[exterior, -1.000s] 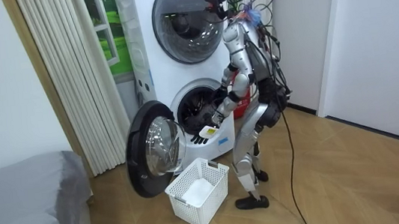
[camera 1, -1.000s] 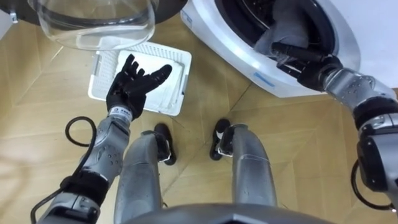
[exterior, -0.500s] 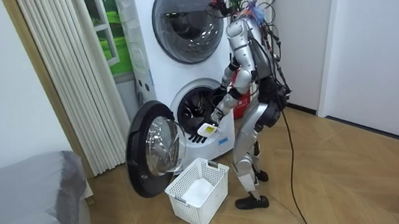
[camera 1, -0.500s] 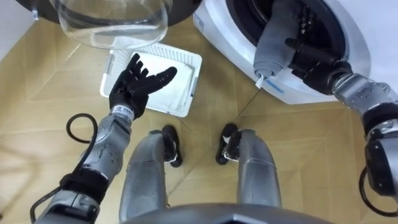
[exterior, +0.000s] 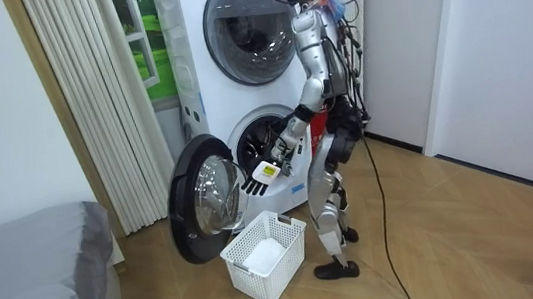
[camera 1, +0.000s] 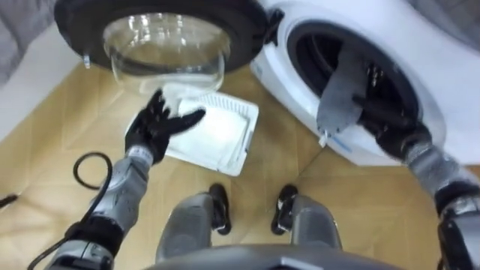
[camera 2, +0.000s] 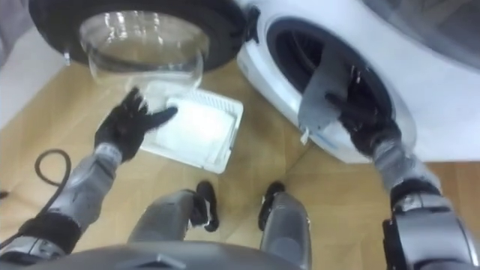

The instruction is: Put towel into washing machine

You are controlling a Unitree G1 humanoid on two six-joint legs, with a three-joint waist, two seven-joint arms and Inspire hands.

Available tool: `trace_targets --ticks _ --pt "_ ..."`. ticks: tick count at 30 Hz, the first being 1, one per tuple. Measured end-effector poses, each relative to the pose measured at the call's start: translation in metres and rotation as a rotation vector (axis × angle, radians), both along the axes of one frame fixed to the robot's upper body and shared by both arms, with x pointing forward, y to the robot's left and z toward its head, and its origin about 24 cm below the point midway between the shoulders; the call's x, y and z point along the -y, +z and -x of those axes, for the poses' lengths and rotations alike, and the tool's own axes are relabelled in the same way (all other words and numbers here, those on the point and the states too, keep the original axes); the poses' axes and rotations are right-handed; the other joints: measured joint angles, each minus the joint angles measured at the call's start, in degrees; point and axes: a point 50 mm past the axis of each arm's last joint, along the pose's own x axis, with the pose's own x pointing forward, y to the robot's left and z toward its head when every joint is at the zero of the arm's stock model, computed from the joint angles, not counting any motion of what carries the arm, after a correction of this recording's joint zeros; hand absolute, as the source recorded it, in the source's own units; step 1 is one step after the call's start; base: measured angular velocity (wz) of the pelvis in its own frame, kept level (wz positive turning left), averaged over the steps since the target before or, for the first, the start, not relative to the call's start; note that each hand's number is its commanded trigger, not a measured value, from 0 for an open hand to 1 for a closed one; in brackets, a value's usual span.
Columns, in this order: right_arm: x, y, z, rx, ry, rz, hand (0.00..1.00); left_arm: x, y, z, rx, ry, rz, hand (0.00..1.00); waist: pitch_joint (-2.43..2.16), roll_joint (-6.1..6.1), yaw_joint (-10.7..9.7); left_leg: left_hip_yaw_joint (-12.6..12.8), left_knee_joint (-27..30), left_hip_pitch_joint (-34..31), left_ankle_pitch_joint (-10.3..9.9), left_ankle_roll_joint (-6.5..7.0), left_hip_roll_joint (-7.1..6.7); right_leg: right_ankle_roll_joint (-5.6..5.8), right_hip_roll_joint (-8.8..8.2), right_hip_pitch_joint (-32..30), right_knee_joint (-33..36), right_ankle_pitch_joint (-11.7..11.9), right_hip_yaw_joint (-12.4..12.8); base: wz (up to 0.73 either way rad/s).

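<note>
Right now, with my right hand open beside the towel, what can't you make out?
- Drum depths, eye views: dark, and the towel beside the right hand hangs across the opening.
- Basket contents: the left hand covers one end; room view too small.
- Washing machine upper part, eye views: cut off by the edge.

Left arm reaches forward and down, left hand [camera 1: 154,129] flat, fingers spread. Right arm stretched out, right hand [camera 1: 384,120] open beside towel [camera 1: 341,86].

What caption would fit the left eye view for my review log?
Right hand open beside a grey towel at the washing machine opening; left hand open over the white basket.
</note>
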Motion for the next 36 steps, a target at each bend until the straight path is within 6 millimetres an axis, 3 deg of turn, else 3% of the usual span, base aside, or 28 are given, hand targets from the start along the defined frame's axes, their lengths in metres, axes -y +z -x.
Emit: trace_targets --ticks 3,6,10,13,18,25,30,31,36 --pt "-0.005 -0.020 0.034 -0.064 -0.029 0.003 0.00 -0.010 -0.014 0.027 -0.088 0.003 -0.058 0.00 -0.29 0.01 -0.26 -0.17 -2.39 4.56 0.07 -0.27 -0.12 0.16 0.52 5.22 -3.09 0.15 -0.90 0.04" --pt "-0.015 -0.039 0.071 -0.165 0.027 0.046 0.00 -0.018 -0.027 0.057 -0.183 -0.003 -0.118 0.00 -1.53 -0.12 -0.62 -0.39 -5.64 9.16 0.06 -1.22 -0.18 0.50 1.99 10.62 -7.90 0.87 -1.56 0.02" --pt "-0.027 -0.057 0.116 -0.328 0.143 0.093 0.00 -0.025 -0.040 0.095 -0.293 0.011 -0.153 0.00 -1.68 -0.02 -1.15 -0.10 -8.46 15.27 0.17 -1.88 -0.13 0.57 2.95 16.95 -11.49 1.04 -1.47 -0.05" --pt "-0.030 -0.061 0.132 -0.378 0.182 0.118 0.00 -0.029 -0.042 0.109 -0.326 0.030 -0.160 0.00 -1.72 0.20 -1.29 0.05 -10.10 17.13 0.39 -2.44 -0.13 0.57 3.21 18.07 -11.84 1.04 -1.53 -0.07" --pt "-0.031 -0.064 0.142 -0.437 0.256 0.178 0.00 -0.034 -0.049 0.125 -0.390 0.057 -0.185 0.00 -1.39 0.19 -1.34 0.30 -12.45 20.49 0.32 -2.82 -0.22 0.48 3.62 20.87 -12.76 1.20 -0.97 -0.08" --pt "-0.042 -0.072 0.160 -0.536 0.387 0.203 0.00 -0.039 -0.059 0.163 -0.548 0.133 -0.212 0.00 -1.60 -0.37 -1.23 0.35 -13.95 24.30 0.50 -3.48 -0.04 0.43 4.34 24.29 -14.56 1.22 -0.83 -0.03" --pt "-0.046 -0.074 0.165 -0.561 0.398 0.184 0.00 -0.036 -0.063 0.174 -0.616 0.144 -0.198 0.00 -1.30 -0.83 -1.24 0.38 -14.59 25.70 0.51 -3.50 -0.10 0.44 4.45 24.88 -14.78 1.22 -0.52 -0.03" --pt "-0.047 -0.074 0.165 -0.564 0.403 0.180 0.00 -0.036 -0.064 0.176 -0.623 0.158 -0.195 0.00 -1.01 -0.91 -1.21 0.39 -15.00 26.28 0.46 -3.59 -0.07 0.45 4.59 25.18 -14.89 1.21 -0.41 -0.04" --pt "-0.056 -0.076 0.164 -0.565 0.411 0.149 0.00 -0.037 -0.064 0.176 -0.649 0.147 -0.224 0.00 -1.23 -1.39 -1.12 0.34 -15.42 26.49 0.34 -3.79 0.01 0.45 5.00 25.90 -15.67 1.21 0.60 -0.06"
